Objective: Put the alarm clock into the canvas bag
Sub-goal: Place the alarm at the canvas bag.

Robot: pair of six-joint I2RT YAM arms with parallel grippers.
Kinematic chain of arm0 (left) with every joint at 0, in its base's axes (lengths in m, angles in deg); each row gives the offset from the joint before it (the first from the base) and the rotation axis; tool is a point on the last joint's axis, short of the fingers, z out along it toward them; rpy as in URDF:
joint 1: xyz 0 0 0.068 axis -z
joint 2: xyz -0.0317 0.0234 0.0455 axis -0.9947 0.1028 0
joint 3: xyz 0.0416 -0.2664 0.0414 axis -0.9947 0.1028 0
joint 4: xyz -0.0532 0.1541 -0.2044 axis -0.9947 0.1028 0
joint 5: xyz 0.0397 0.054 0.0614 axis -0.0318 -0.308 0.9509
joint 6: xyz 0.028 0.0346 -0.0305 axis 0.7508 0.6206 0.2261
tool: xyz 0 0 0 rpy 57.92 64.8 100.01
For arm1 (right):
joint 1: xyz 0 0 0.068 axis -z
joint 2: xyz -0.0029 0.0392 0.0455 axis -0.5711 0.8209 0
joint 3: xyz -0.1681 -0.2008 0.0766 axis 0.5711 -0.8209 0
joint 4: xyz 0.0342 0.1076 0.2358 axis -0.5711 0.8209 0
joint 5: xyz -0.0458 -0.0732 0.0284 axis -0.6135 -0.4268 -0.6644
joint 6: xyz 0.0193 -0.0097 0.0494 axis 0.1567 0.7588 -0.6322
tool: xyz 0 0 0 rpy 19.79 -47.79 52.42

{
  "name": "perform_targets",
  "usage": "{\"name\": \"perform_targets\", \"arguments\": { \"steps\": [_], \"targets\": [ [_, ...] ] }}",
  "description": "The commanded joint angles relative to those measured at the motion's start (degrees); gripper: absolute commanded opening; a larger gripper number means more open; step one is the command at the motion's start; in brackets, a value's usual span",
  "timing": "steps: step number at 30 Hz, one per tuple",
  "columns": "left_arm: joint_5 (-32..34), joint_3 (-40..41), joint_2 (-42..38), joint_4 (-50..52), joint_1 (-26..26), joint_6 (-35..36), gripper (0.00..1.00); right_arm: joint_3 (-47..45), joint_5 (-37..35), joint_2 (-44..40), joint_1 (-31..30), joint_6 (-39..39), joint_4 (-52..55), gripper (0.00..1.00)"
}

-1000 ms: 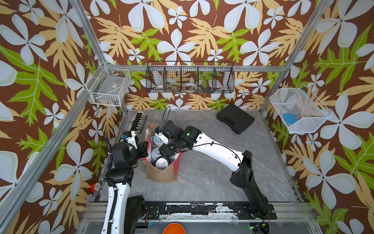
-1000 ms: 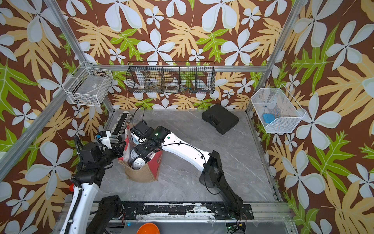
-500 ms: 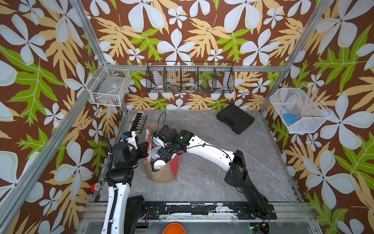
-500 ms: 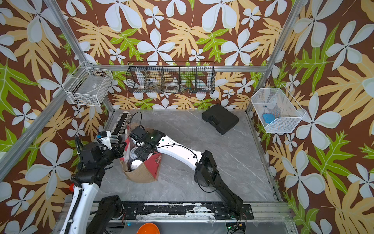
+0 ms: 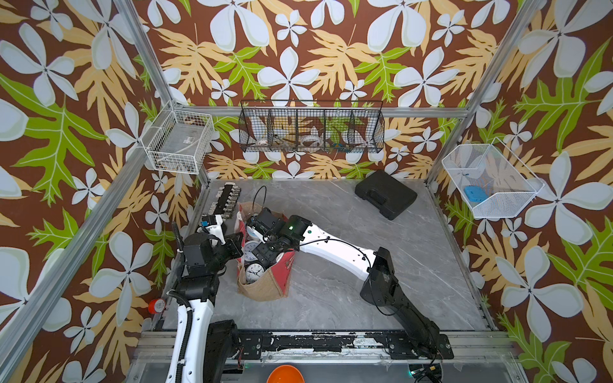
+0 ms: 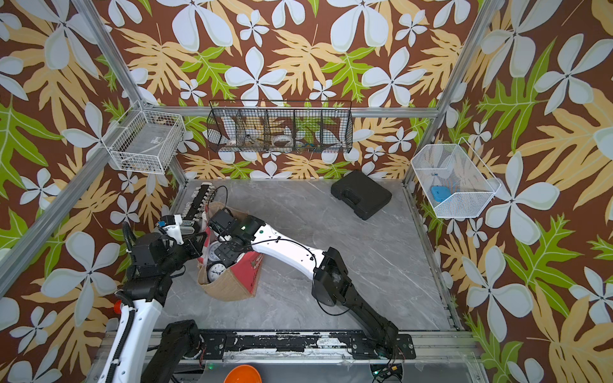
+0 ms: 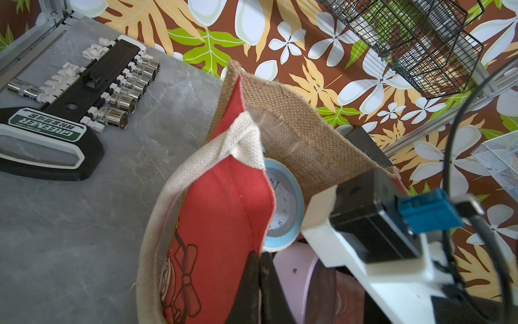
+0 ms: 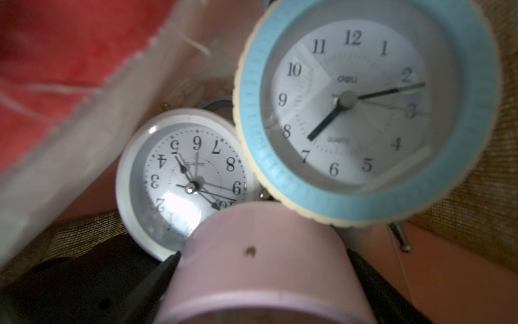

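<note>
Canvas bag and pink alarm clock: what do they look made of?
Canvas bag: coarse tan burlap sides with visible weave, matte red cloth panels, woven white handle. Pink alarm clock: smooth, matte pink shell, likely plastic, possibly painted metal; the look leaves that open.

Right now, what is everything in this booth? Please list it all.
canvas bag: one, tan burlap with red panels, left part of the table
blue-rimmed clock: one, pale blue and cream, inside the bag
white clock: one, white, inside the bag beside it
pink clock: one, pink, inside the bag
socket set: one, black rail with chrome sockets, on the table behind the bag
case: one, black, far right of the table
left-wall basket: one, white wire
back-wall basket: one, black wire
right-wall basket: one, white wire, holding a blue item
table: one, grey marble-look
left gripper: one, black, shut on the bag's red rim
right gripper: one, black, inside the bag astride the pink clock; grip unclear
</note>
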Motion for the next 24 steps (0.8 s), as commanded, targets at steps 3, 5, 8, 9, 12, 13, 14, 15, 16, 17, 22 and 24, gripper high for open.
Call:
{"name": "perform_targets", "arguments": {
  "steps": [3,5,8,9,12,13,14,15,16,17,22,24],
  "targets": [
    [-0.2,0.0,-0.5,-1.1,0.0,0.0,0.0,-0.3,1.7,-3.2,-0.5,-0.7,3.0,0.96],
    [-0.1,0.0,-0.5,-1.1,0.0,0.0,0.0,-0.1,1.7,-4.5,-0.6,-1.1,2.3,0.98],
    [-0.3,0.0,-0.3,-1.1,0.0,-0.1,0.0,0.6,1.6,-6.5,-0.5,-1.4,2.0,0.99],
    [-0.3,0.0,-0.3,-1.0,0.0,0.0,0.0,0.8,1.4,-7.2,-0.6,-1.5,1.9,1.0],
    [-0.1,-0.2,-0.4,-0.9,-0.1,0.1,0.0,0.7,0.1,-9.2,-0.5,-1.6,1.7,0.99],
    [-0.1,-0.3,-0.5,-0.9,0.0,0.2,0.0,0.6,-0.7,-9.9,-0.5,-1.6,1.8,0.99],
    [0.1,-0.4,-0.6,-0.9,0.0,0.2,0.0,0.6,-1.8,-10.7,-0.5,-1.7,1.9,0.99],
    [0.4,-0.4,-0.7,-0.7,0.0,0.3,0.0,0.6,-3.0,-11.4,-0.5,-1.7,2.0,0.99],
    [0.6,-0.5,-0.8,-0.5,0.0,0.3,0.0,0.6,-4.3,-12.2,-0.5,-1.8,2.2,0.99],
    [0.9,-0.6,-0.9,-0.4,0.0,0.4,0.0,0.6,-5.7,-13.1,-0.4,-2.2,2.3,0.99],
    [1.6,-0.9,-1.3,-0.1,0.0,0.6,0.0,-4.4,-14.1,-18.8,1.3,-7.9,1.0,0.97],
    [1.9,-1.0,-1.5,0.1,-0.1,0.8,0.0,-8.7,-15.4,-21.5,2.8,-11.4,-0.4,0.93]
  ]
}}
